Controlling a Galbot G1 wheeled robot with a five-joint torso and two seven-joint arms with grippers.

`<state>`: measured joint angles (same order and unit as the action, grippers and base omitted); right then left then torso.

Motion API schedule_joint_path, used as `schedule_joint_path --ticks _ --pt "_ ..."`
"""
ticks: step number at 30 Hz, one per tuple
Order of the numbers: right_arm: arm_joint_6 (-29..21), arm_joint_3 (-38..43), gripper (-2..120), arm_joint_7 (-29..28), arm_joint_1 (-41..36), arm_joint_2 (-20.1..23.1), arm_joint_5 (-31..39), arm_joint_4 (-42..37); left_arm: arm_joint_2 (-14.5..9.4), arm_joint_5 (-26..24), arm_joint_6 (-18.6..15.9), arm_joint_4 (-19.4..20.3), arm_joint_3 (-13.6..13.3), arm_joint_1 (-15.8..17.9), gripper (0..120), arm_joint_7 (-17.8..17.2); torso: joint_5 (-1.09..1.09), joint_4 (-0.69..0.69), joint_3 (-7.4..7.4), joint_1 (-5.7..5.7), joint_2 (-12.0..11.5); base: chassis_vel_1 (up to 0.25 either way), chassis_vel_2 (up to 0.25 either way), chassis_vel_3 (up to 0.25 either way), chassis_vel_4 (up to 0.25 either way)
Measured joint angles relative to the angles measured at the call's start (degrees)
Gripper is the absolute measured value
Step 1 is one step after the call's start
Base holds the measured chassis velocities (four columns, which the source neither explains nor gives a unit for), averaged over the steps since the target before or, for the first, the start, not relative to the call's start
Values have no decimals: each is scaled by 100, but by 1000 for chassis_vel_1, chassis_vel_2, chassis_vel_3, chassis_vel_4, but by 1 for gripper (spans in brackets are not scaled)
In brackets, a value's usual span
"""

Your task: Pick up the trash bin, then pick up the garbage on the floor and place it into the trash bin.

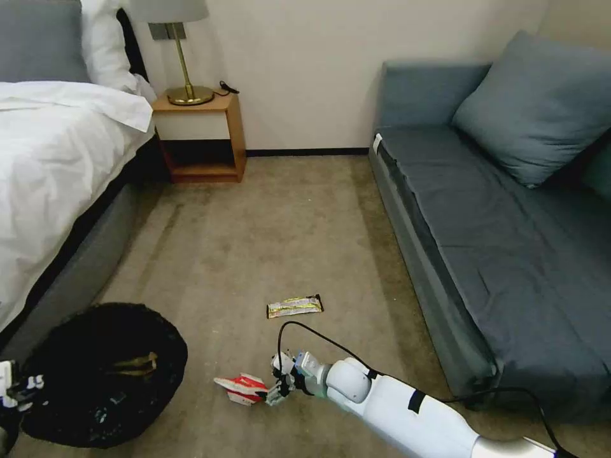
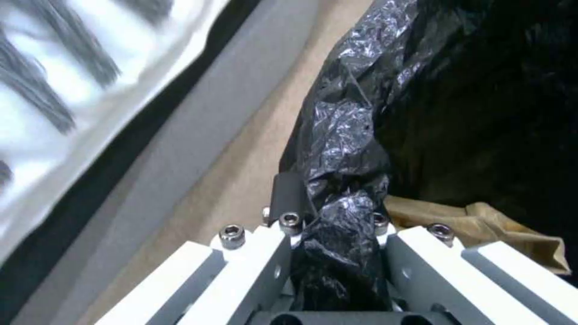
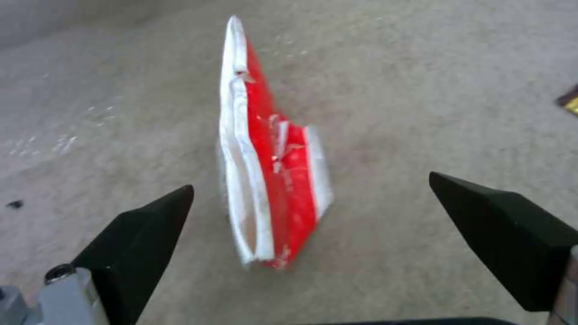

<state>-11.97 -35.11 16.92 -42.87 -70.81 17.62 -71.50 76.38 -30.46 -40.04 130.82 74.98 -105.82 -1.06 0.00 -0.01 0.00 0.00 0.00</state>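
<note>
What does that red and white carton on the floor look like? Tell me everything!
The carton is red with white edges and stripes, squashed nearly flat and crumpled, so it looks like thin card. One end narrows to a point. It lies on the tan carpet, a little way from the trash bin. The right gripper is open with a finger on each side of the carton's wider end, and nothing is pinching it yet.

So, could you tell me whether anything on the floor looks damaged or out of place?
Yes: a flattened, torn red-white carton lies on the carpet between the open right gripper's fingers, and a gold-black snack wrapper lies farther out. The left gripper is clamped on the trash bin's bag rim.
</note>
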Motion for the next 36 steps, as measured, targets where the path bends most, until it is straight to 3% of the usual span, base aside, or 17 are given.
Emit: schedule_joint_path --ticks 9,20,24,25,27,36 --pt "-44 -431 100 -102 56 -298 0 341 -227 -327 -92 103 450 -157 3 -3 0 1 0 0 0 0 0 0 0" --pt "152 -522 100 -282 193 -648 -9 1049 -212 -413 -137 191 538 -152 3 -3 -1 2 0 0 0 0 0 0 0" --pt "185 -516 95 -306 221 -683 38 1113 -179 -407 -138 217 513 -150 3 -3 0 1 0 0 0 0 0 0 0" --pt "222 -523 85 -296 252 -669 117 1091 -142 -392 -137 237 481 -136 3 -3 0 1 0 0 0 0 0 0 0" --pt "238 -543 82 -285 261 -649 132 1055 -137 -387 -136 237 472 -133 3 -2 0 1 0 -1 0 0 0 0 0" --pt "265 -542 44 -235 276 -648 153 1011 -82 -342 -133 257 440 -116 3 1 0 1 0 0 0 0 0 0 0"
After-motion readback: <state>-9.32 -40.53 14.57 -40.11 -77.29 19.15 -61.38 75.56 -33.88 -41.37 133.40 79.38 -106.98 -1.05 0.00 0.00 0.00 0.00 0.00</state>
